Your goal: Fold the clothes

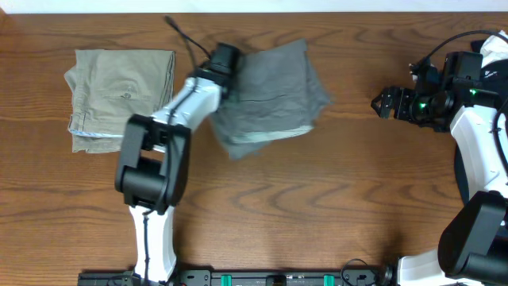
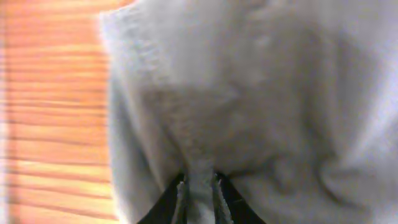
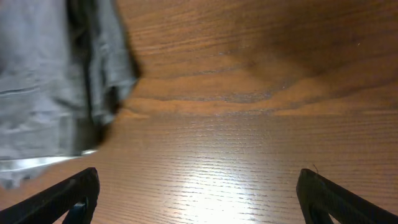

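The grey clothes [image 1: 278, 91] lie folded in a wrinkled bundle on the wooden table, just right of centre at the back. My left gripper [image 1: 228, 62] is at the bundle's upper left edge. In the left wrist view a ridge of the grey clothes [image 2: 280, 93] runs between its narrow jaws, and the left gripper [image 2: 199, 183] is shut on that fold. My right gripper [image 1: 379, 102] hovers to the right of the bundle, apart from it. In its own view the right gripper [image 3: 199, 190] is open wide over bare wood, with the clothes [image 3: 43, 81] at the far left.
Folded khaki trousers [image 1: 119, 95] lie at the back left, beside my left arm. The table's far edge [image 1: 254, 11] runs close behind both garments. Bare wood lies between the grey bundle and my right gripper and along the front.
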Tool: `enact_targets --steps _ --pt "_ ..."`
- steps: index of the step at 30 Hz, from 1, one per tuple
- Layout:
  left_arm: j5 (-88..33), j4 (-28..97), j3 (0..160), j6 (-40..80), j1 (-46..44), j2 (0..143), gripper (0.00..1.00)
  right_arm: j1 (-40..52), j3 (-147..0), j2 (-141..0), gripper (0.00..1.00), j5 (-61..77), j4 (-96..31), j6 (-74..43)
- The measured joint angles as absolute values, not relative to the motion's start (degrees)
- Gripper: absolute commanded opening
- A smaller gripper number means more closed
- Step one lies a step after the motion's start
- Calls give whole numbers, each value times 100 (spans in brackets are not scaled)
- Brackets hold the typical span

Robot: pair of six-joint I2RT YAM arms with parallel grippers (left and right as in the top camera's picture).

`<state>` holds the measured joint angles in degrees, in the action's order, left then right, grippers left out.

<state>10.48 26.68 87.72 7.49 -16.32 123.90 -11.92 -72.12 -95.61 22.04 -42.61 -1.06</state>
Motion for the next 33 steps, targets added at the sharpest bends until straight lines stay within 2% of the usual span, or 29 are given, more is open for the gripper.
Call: enact_targets --steps 5,10,13,16,21,30,32,33 --pt "1039 3218 9061 607 -1411 12372 34 -1192 -7212 -9561 99 2204 -4261 -106" --pt "832 3813 9168 880 -1579 11799 36 -1192 -7212 -9561 99 2204 -4261 -106" --pt "513 4246 9262 1151 -1625 11268 42 -1192 -7212 -9561 99 2204 -4261 -106" --pt "143 4541 9338 1452 -1619 11048 44 -1192 -7212 -9561 99 2204 -4261 -106" --pt "-416 4779 9039 1896 -1619 11166 44 -1192 -7212 -9561 99 2204 -4261 -106" --pt "-692 4724 8536 2298 -1619 11749 44 -1192 -7212 -9561 99 2204 -4261 -106" --pt "-720 4703 8527 2340 -1619 11828 41 -1192 -7212 -9561 99 2204 -4261 -106" --pt "-733 4694 8527 2362 -1619 11854 31 -1192 -7212 -9561 99 2204 -4261 -106"
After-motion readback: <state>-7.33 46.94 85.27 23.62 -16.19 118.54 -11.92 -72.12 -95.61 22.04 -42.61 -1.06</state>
